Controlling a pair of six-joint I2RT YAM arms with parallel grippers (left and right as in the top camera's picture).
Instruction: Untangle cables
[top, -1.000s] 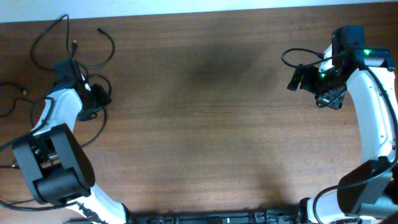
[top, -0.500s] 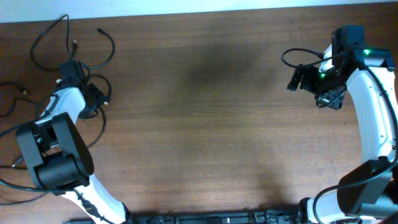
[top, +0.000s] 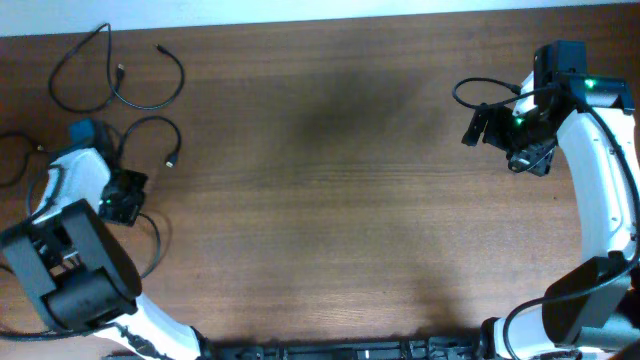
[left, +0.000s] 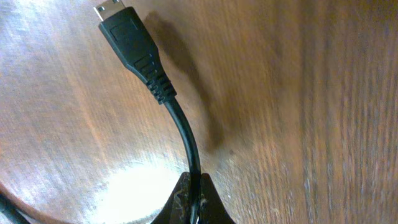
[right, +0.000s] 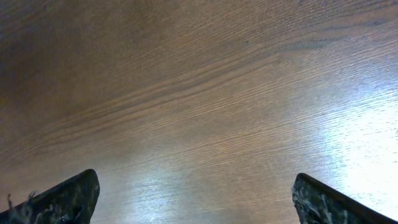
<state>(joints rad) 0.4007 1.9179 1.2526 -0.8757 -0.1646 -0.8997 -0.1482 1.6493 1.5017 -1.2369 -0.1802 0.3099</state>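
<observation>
A black cable (left: 185, 134) with a small plug (left: 127, 36) at its end runs up from my left gripper (left: 194, 200), which is shut on it a short way behind the plug. In the overhead view the left gripper (top: 122, 197) is at the table's left side, with a cable (top: 158, 238) trailing from it toward the near edge. Other black cables lie close by: a loop (top: 110, 68) at the back left and a curl (top: 152, 121) ending in a plug (top: 170, 160). My right gripper (top: 478, 127) hangs open at the far right, over bare wood (right: 199, 112).
One more thin cable (top: 18, 165) lies at the far left edge. The table's back edge (top: 320, 18) meets a white surface. The left arm's base (top: 80, 290) stands at the near left corner.
My left gripper has shut on the cable and moved toward the near left. The trailing cable shifted with it. The right arm has not moved.
</observation>
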